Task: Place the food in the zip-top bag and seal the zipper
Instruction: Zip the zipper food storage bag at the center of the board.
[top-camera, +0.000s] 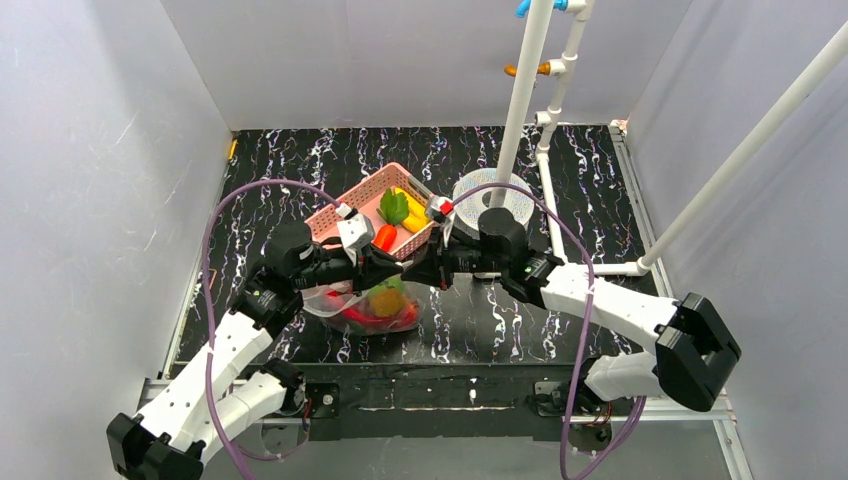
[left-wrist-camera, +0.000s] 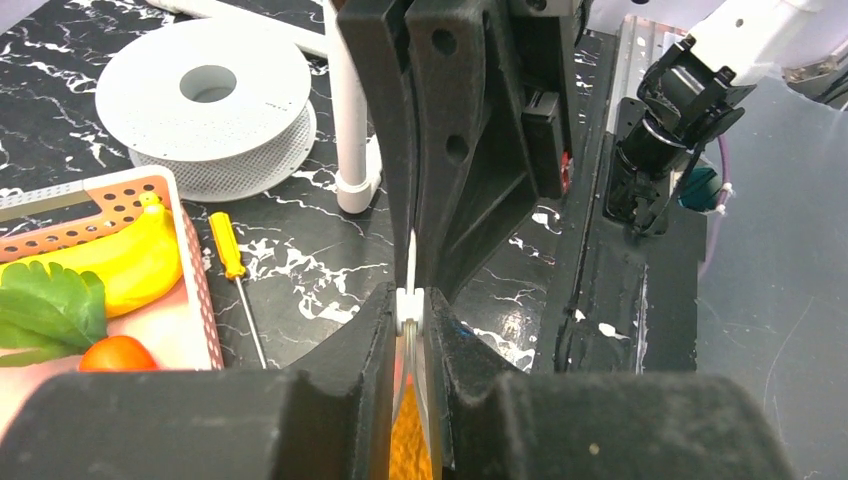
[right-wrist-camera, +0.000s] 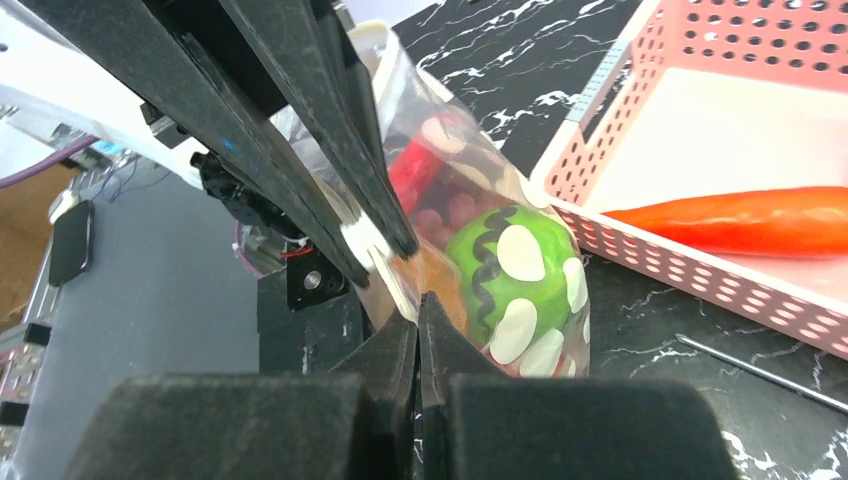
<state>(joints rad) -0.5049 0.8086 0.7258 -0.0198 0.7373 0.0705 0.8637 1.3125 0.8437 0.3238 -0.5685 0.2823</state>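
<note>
The left gripper (top-camera: 383, 268) reaches in from the left, directly above the zip-top bag (top-camera: 362, 312). The bag sits on the black marbled table (top-camera: 300, 160) at the near side of the pink basket (top-camera: 345, 206). In the left wrist view, the left fingers (left-wrist-camera: 372, 345) pinch the zipper (left-wrist-camera: 410, 300), a thin white strip standing upright between them.

The bag holds food (top-camera: 386, 302). An orange-brown fruit, red pieces and a green piece (right-wrist-camera: 510, 275) show through the dotted film. The basket contains a green leafy piece (top-camera: 394, 206), a yellow piece (top-camera: 413, 216) and a carrot (top-camera: 384, 237).

The right gripper (top-camera: 428, 270) faces the left gripper tip to tip. Its fingers (right-wrist-camera: 385, 360) are pressed together on the zipper edge of the bag. A white spool (top-camera: 470, 190) stands behind the right gripper.
</note>
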